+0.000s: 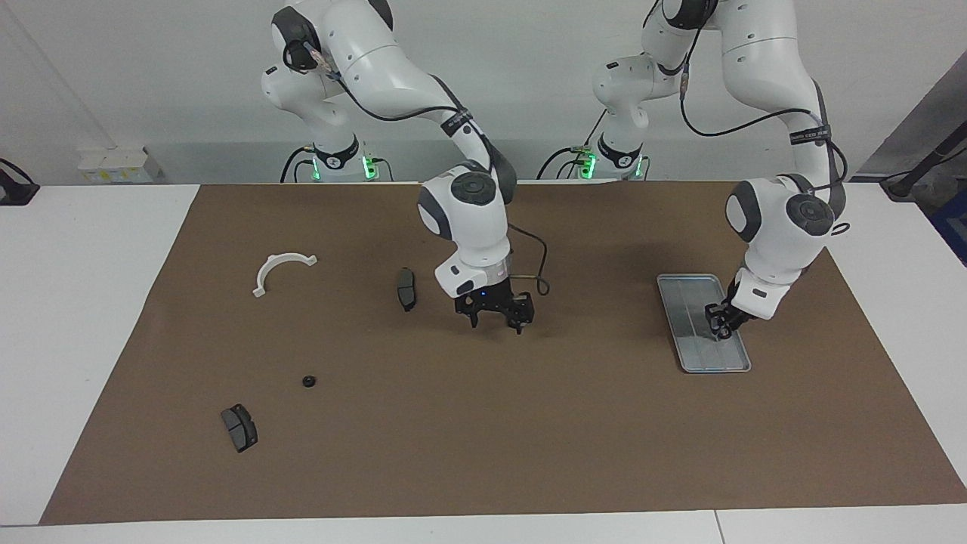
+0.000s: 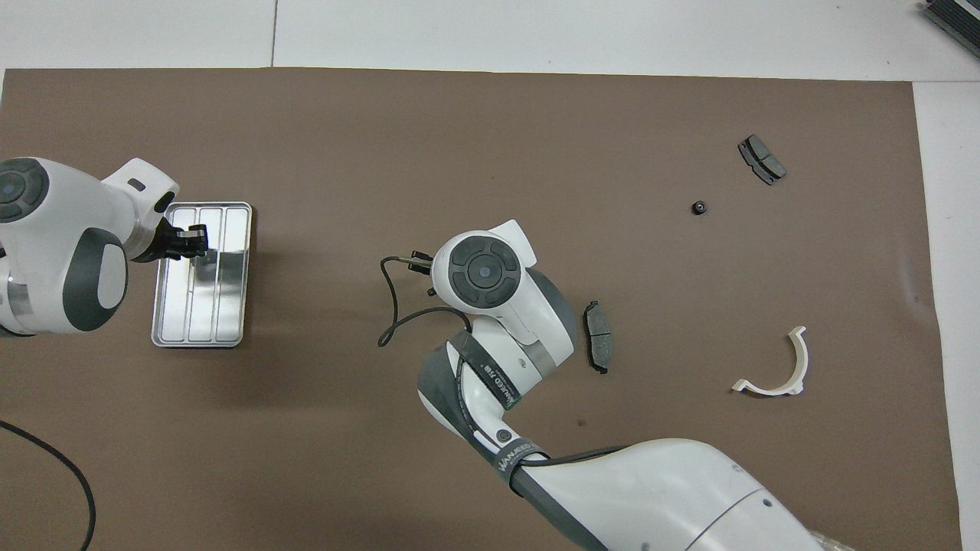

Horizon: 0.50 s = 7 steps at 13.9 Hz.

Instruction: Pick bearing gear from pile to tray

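The bearing gear (image 1: 307,381), a tiny black round part, lies alone on the brown mat (image 1: 483,446) toward the right arm's end of the table, with nothing touching it. Just farther from the robots and a little more toward that end lies a dark grey brake pad (image 1: 239,428). Nearer to the robots than the gear is a white curved bracket (image 1: 281,270), and a second brake pad (image 1: 406,289) lies closer to the middle of the table.

The right gripper (image 1: 495,316) hangs over bare mat near the table's middle, beside that second brake pad and well apart from the gear. Its two fingers point down and stand clearly spread, with empty space between them. In the overhead view the arm's own wrist covers them.

The tray (image 1: 689,361), a flat silver-grey metal rectangle with a low rim, lies toward the left arm's end of the table. Its ridged floor looks bare.

The left gripper (image 1: 718,326) is low over the tray, about midway along its length. Its fingers (image 2: 194,241) are about half open, but whether they are pinching anything cannot be told from here, nor whether the tips touch the tray's floor.
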Each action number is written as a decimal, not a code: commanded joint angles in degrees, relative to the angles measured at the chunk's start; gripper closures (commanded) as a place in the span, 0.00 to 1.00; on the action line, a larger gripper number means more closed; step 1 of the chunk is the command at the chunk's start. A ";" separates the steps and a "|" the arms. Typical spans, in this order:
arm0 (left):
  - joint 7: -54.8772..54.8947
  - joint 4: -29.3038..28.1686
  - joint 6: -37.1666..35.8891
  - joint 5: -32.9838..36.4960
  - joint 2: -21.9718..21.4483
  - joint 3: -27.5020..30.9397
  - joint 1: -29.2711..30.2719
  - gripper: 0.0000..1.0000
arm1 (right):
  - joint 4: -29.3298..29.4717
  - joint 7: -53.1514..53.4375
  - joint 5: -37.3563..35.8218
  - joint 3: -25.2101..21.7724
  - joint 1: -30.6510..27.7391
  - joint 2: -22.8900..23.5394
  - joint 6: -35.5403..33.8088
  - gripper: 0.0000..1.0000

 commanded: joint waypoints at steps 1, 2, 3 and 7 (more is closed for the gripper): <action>1.37 -1.81 1.95 -1.12 -1.44 -0.59 0.67 0.14 | -0.70 -5.00 -0.79 0.70 -4.28 -2.57 -1.83 0.00; 1.19 -1.11 2.03 -1.38 -1.18 -0.67 0.23 0.14 | -0.88 -7.02 -0.79 0.70 -5.78 -3.18 -2.88 0.00; 0.76 0.46 2.21 -3.64 -0.91 -0.93 -0.03 0.14 | -1.23 -9.13 -0.79 0.70 -7.53 -3.88 -4.28 0.00; -3.61 4.78 2.21 -9.11 0.49 -1.11 -7.39 0.19 | -3.60 -18.71 -0.79 0.79 -14.39 -5.38 -5.44 0.00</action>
